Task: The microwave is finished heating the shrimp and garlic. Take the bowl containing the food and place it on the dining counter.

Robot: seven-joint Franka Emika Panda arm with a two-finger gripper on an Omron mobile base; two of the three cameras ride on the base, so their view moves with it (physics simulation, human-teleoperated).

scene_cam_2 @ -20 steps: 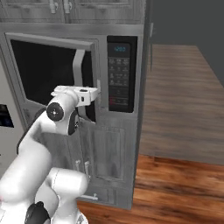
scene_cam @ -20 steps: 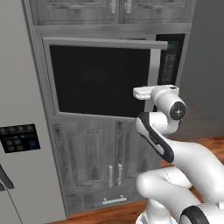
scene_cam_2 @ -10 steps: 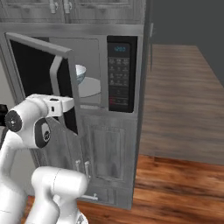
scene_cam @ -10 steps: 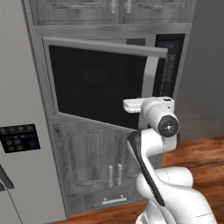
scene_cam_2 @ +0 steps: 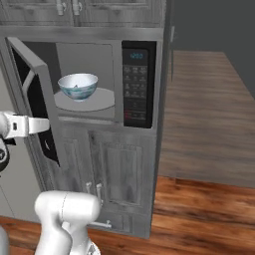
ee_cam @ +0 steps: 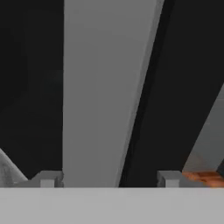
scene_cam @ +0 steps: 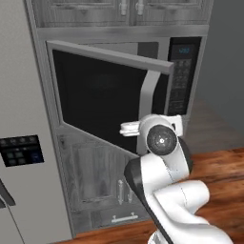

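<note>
kitchen cabinetry frames the microwave [scene_cam_2: 99, 79], door [scene_cam: 102, 102] swung far wider than a second ago, gripper [ee_cam: 109, 177] parted around handle [ee_cam: 103, 87], exposing bowl [scene_cam_2: 78, 86].

Microwave [scene_cam_2: 134, 79] door [scene_cam: 102, 102] swung open; blue-patterned white bowl [scene_cam_2: 78, 86] upright on turntable inside.

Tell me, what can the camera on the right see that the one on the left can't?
The right base view looks into the oven: a bowl on a round grey plate. The left base view instead shows the door's black glass, its handle and the fridge's button panel. Both show the microwave, its keypad and the wooden floor.
</note>
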